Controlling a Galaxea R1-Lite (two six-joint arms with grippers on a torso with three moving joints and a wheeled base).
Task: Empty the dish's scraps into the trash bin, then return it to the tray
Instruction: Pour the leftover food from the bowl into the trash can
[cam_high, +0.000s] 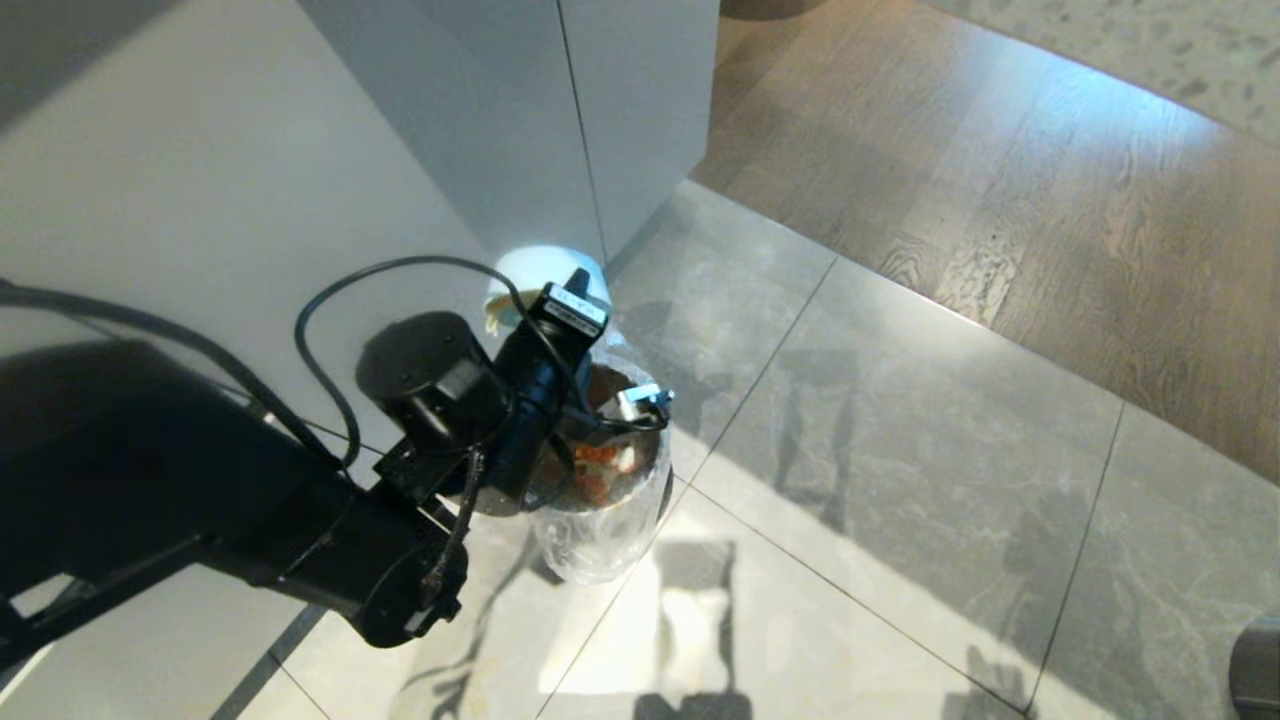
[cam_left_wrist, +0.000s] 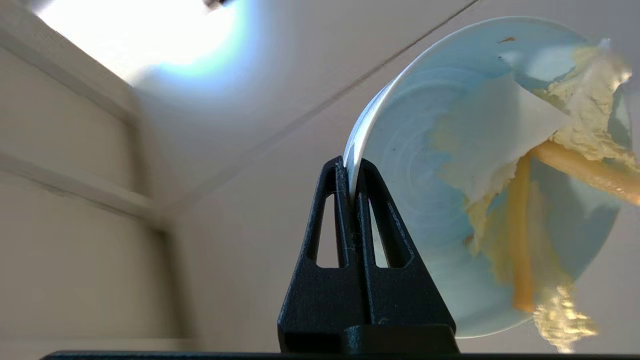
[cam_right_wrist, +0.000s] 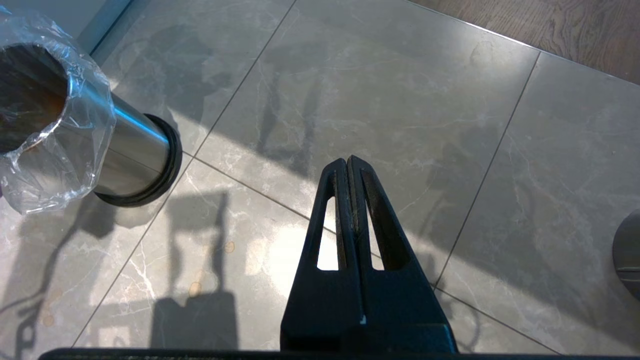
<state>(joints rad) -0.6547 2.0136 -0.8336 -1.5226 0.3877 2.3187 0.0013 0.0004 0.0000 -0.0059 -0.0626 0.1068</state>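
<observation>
My left gripper (cam_left_wrist: 351, 172) is shut on the rim of the dish (cam_left_wrist: 425, 210), a pale-blue bowl turned steeply on its side. Yellow and white scraps (cam_left_wrist: 575, 110) with orange strips cling to its inside and hang toward the low edge. In the head view the left arm reaches over the trash bin (cam_high: 600, 540), a metal cylinder lined with a clear bag, and the dish (cam_high: 545, 268) shows just behind the wrist. Orange bits (cam_high: 598, 472) lie inside the bin. My right gripper (cam_right_wrist: 348, 162) is shut and empty above the floor tiles, beside the trash bin (cam_right_wrist: 125, 142). The tray is out of view.
A white cabinet (cam_high: 450, 130) rises right behind the bin. Grey floor tiles (cam_high: 900, 480) spread to the right, meeting wooden flooring (cam_high: 1000, 180) farther off. A dark-grey cylinder (cam_high: 1258, 665) stands at the right edge of the floor.
</observation>
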